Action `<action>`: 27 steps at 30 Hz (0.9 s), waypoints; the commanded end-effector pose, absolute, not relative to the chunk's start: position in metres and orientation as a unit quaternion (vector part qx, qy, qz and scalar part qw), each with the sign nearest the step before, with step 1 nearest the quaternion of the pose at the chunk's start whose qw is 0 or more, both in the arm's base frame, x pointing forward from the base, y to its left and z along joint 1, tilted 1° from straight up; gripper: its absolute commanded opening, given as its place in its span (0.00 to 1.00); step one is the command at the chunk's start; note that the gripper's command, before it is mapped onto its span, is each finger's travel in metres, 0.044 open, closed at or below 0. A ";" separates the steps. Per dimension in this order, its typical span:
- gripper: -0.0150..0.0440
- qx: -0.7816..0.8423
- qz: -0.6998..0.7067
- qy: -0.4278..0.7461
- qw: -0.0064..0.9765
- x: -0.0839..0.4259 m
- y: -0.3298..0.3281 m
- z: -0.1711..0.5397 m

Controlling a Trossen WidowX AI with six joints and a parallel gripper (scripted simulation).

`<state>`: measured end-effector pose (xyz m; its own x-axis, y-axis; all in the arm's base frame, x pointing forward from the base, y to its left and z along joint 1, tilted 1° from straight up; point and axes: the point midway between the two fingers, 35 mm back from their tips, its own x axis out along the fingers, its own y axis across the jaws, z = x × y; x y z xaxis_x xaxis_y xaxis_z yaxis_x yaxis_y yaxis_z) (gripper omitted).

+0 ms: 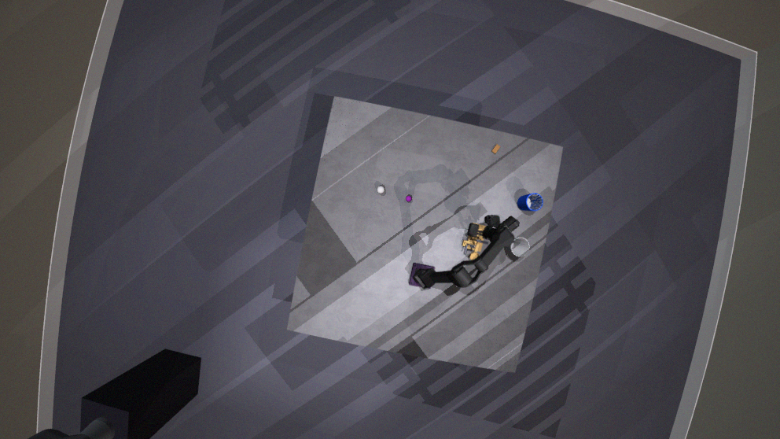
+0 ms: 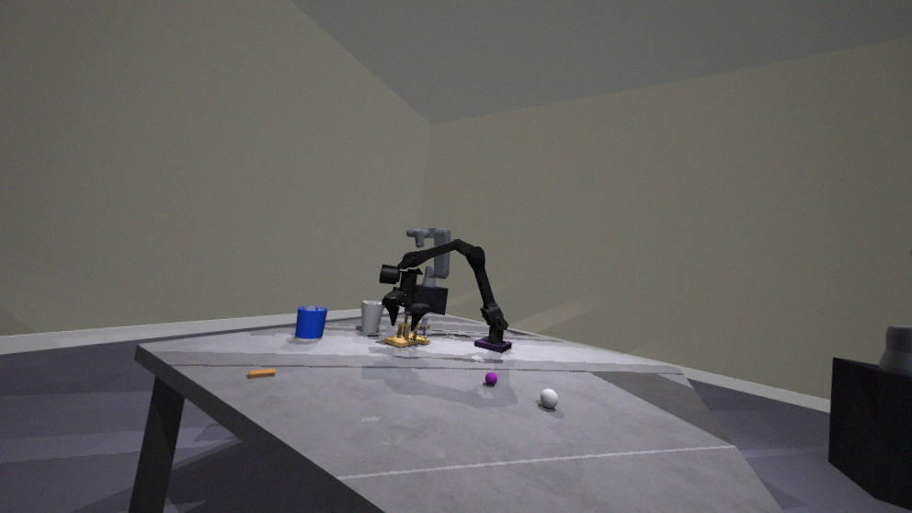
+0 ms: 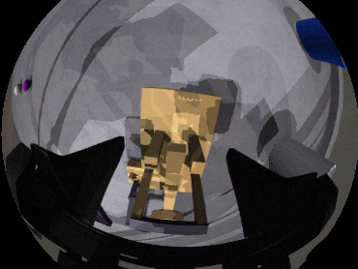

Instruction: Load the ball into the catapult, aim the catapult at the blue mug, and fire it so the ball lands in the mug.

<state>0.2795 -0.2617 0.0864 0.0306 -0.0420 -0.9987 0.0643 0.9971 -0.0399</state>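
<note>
robotics room, black arm (image 1: 491,252) (image 2: 484,280), table (image 1: 348,130) (image 2: 407,439), plain walls (image 2: 637,191)
</note>
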 end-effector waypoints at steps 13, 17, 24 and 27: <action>1.00 0.009 -0.038 0.695 0.718 0.280 -0.262 0.062; 0.87 0.009 -0.037 0.696 0.717 0.279 -0.262 0.065; 0.56 0.009 -0.037 0.696 0.717 0.279 -0.262 0.065; 0.45 0.009 -0.037 0.696 0.717 0.279 -0.262 0.065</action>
<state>0.2792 -0.2619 0.0644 0.0288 -0.0411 -0.9987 0.0648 0.9971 -0.0392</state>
